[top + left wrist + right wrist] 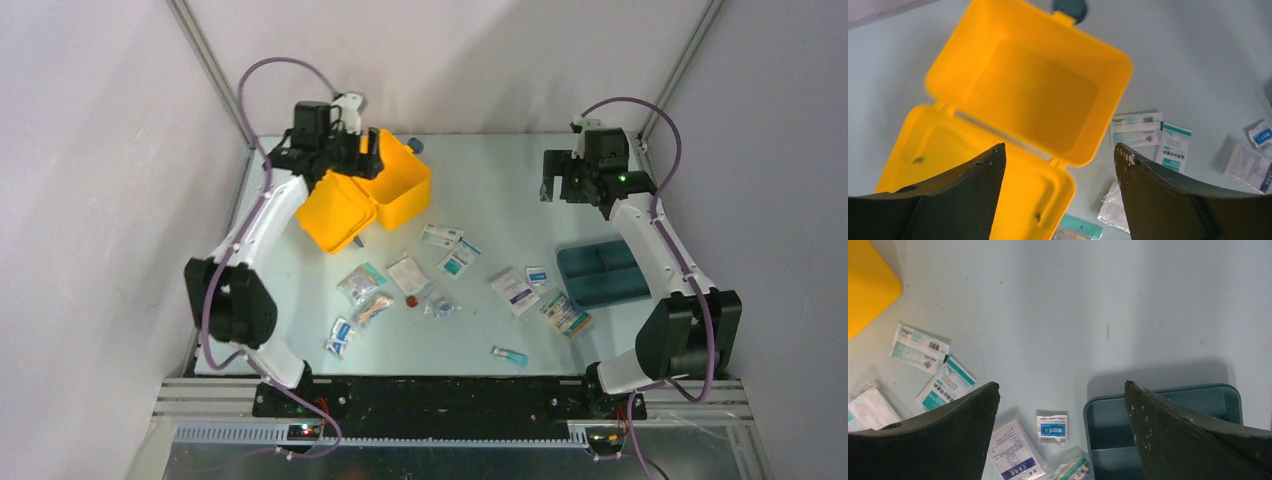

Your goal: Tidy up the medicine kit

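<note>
The medicine kit (400, 185) is a yellow hinged box at the back left of the table, lying open with its lid (335, 212) folded toward the near left. In the left wrist view its base (1033, 90) is hollow with nothing inside, and the lid (948, 150) lies below it. My left gripper (368, 150) hovers open above the kit (1059, 146), holding nothing. My right gripper (556, 185) hangs open at the back right (1061, 383), above bare table, with nothing between its fingers.
A dark teal three-compartment tray (603, 272) lies at the right (1105, 425). Several sachets and small bags are scattered mid-table, among them white-and-teal ones (441, 236) (919, 347), a small blue-label one (1052, 429) and a small vial (509, 354) near the front.
</note>
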`<act>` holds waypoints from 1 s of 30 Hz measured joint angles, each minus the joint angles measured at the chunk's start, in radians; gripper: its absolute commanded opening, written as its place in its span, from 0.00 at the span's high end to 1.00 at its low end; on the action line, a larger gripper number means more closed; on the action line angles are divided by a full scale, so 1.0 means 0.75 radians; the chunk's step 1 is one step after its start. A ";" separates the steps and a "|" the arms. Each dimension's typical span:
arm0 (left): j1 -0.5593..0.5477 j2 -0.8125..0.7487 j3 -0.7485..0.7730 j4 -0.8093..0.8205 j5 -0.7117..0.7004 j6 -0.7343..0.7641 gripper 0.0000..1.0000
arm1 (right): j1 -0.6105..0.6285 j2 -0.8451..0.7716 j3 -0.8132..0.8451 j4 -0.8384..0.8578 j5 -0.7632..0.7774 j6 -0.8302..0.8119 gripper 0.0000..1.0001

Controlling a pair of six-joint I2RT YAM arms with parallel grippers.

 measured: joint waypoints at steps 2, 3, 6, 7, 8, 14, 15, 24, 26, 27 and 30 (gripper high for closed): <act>-0.060 0.091 0.087 0.010 0.032 0.052 0.22 | 0.000 0.000 0.002 -0.001 -0.035 -0.030 0.01; -0.079 0.130 0.117 0.015 0.043 0.070 0.24 | 0.000 0.000 0.002 -0.002 -0.058 -0.049 0.01; -0.136 0.278 0.230 0.016 0.065 0.104 0.27 | 0.000 -0.001 0.003 -0.015 -0.122 -0.111 0.01; -0.153 0.335 0.280 0.009 0.068 0.114 0.28 | 0.000 -0.001 0.003 -0.026 -0.142 -0.128 0.01; -0.167 0.388 0.322 0.011 0.067 0.121 0.29 | -0.001 -0.001 0.003 -0.036 -0.159 -0.141 0.01; -0.225 0.629 0.512 0.008 0.070 0.176 0.36 | -0.014 -0.001 0.003 -0.051 -0.229 -0.160 0.01; -0.229 0.650 0.525 0.009 0.073 0.177 0.36 | -0.017 -0.001 0.003 -0.051 -0.234 -0.161 0.00; -0.263 0.678 0.491 -0.002 0.213 0.172 0.36 | -0.057 0.007 0.005 -0.051 -0.269 -0.168 0.01; -0.282 0.678 0.456 -0.006 0.219 0.173 0.38 | -0.063 0.017 0.008 -0.050 -0.280 -0.167 0.01; -0.293 0.678 0.435 -0.010 0.216 0.173 0.41 | -0.065 0.022 0.008 -0.050 -0.283 -0.165 0.01; -0.319 0.678 0.400 -0.024 0.194 0.190 0.51 | -0.068 0.043 0.008 -0.050 -0.305 -0.157 0.01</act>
